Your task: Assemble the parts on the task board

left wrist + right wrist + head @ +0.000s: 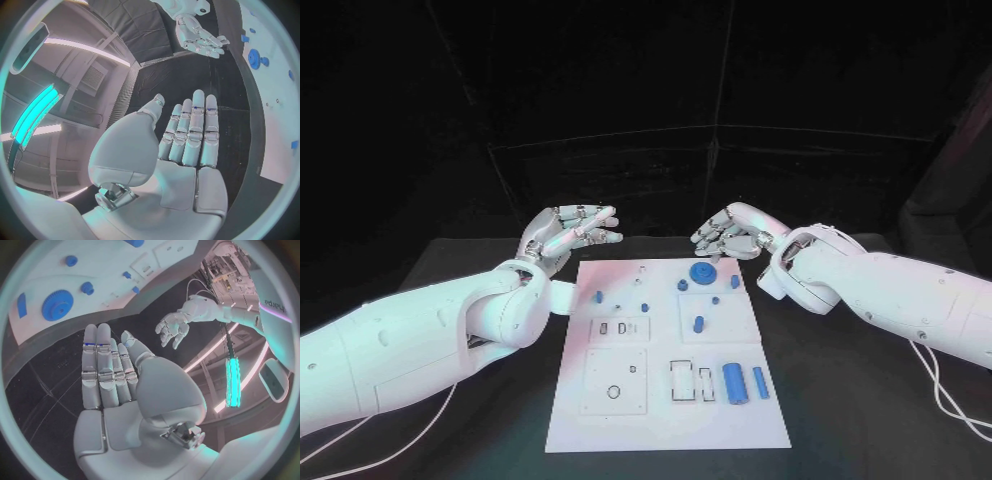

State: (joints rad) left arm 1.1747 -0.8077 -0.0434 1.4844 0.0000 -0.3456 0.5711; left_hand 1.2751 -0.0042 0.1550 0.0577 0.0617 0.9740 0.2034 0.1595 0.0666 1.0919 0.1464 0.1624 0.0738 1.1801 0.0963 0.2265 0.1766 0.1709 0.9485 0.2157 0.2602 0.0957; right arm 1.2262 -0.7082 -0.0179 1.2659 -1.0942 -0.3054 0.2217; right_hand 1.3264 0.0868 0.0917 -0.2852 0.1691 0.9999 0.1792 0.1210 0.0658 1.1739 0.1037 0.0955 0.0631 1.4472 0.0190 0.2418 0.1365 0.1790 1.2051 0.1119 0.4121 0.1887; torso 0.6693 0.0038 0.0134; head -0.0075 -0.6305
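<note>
- Nearest on the task board lie two blue cylinders, side by side at its right.
- Farther up stand small blue pegs and a blue gear by the far edge.
- Beyond that edge, left hand hovers empty, fingers loosely apart.
- Right hand does likewise, touching nothing.

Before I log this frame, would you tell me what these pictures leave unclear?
- Task board, head view: whether its outlined slots are recesses or markings, too small.
- Small blue parts, head view: shapes too small.
- Blue gear, left wrist view: teeth blurred near the rim.
- Both cylinders: lying or seated, unclear.
</note>
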